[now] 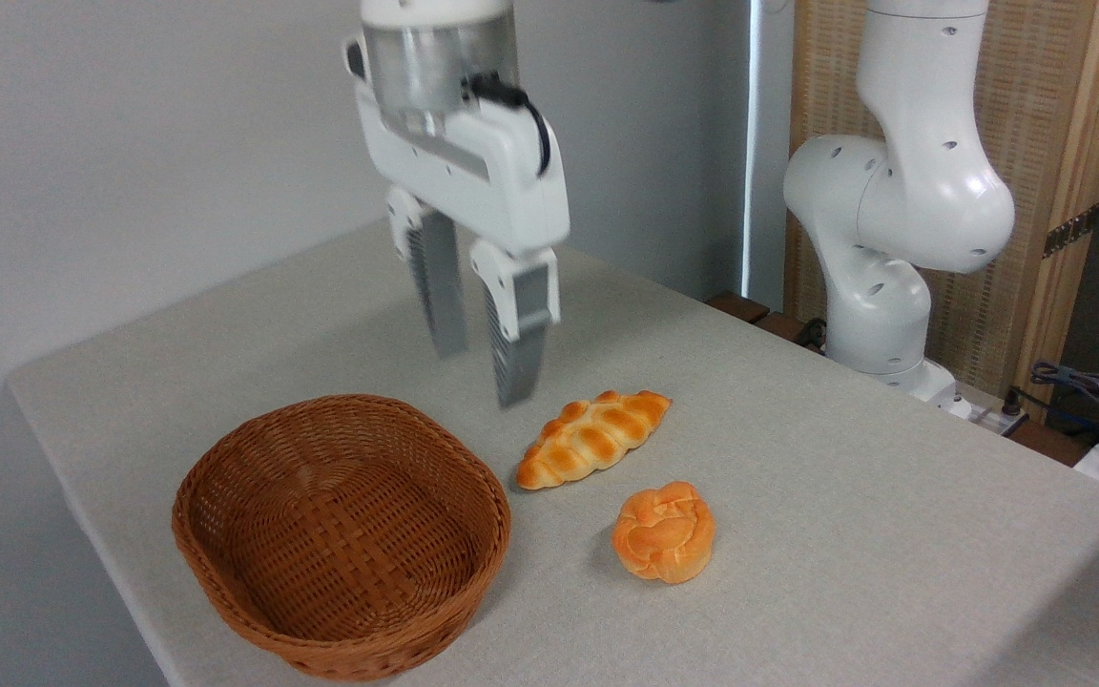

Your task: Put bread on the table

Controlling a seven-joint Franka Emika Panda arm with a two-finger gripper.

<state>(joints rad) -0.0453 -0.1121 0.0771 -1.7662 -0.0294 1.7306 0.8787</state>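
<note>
The bread (pixel 664 531), a small round orange bun with a swirled top, lies on the grey-beige table (pixel 845 534) to the right of the basket. My gripper (pixel 483 367) hangs in the air above the basket's far right rim, well up and to the left of the bun. Its two fingers point down with a wide gap between them and nothing in it, so it is open.
A brown wicker basket (pixel 340 534) with nothing in it stands at the front left. A longer braided loaf (pixel 592 437) lies on the table just behind the bun. The arm's white base (pixel 883 286) stands at the back right, with cables (pixel 1093 391) beyond the table edge.
</note>
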